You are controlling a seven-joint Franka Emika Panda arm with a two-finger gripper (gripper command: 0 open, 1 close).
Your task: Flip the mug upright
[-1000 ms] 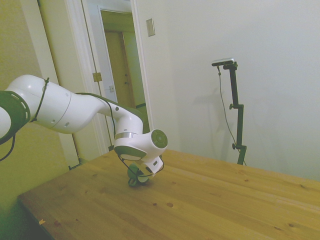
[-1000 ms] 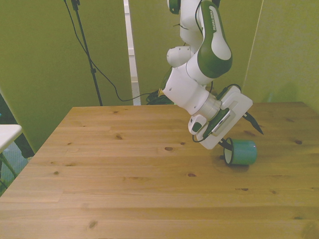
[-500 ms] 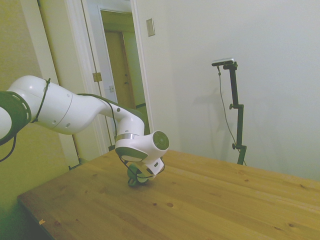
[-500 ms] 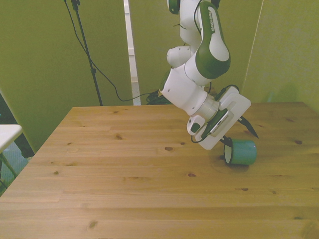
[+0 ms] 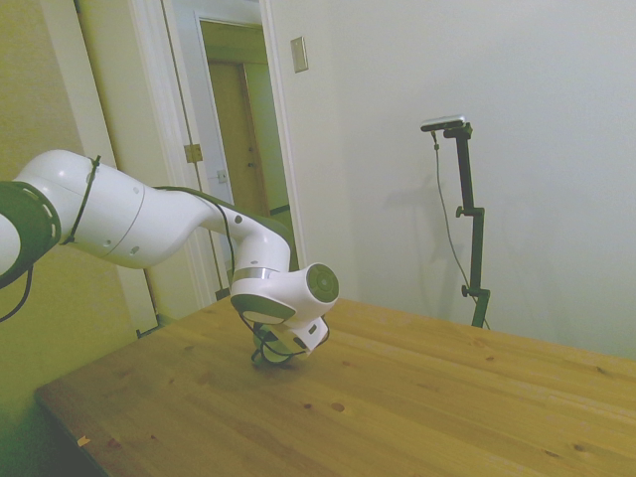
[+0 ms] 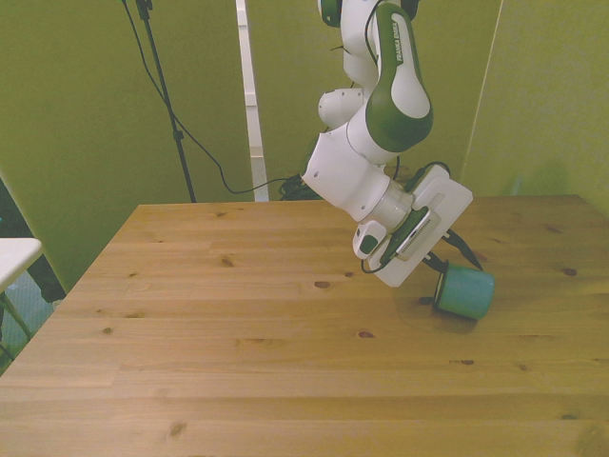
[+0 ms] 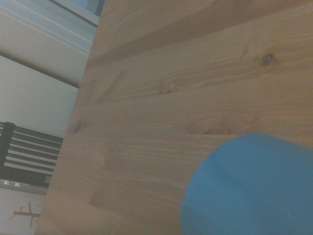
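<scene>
Teal mug [image 6: 465,292] (blue in wrist view); knotty pine-brown table [image 6: 238,362].

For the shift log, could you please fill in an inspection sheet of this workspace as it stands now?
Surface: wooden table, bare pine boards with knots.
Job's things: teal mug, tilted, not yet upright, on the front view's right.
Clutter: nothing seen.
Gripper: gripper at the mug's rim end; it is partly closed.
Cables: black cable hanging behind the table; thin cable looped along the wrist.
Surroundings: green walls, open doorway in the side view.
</scene>
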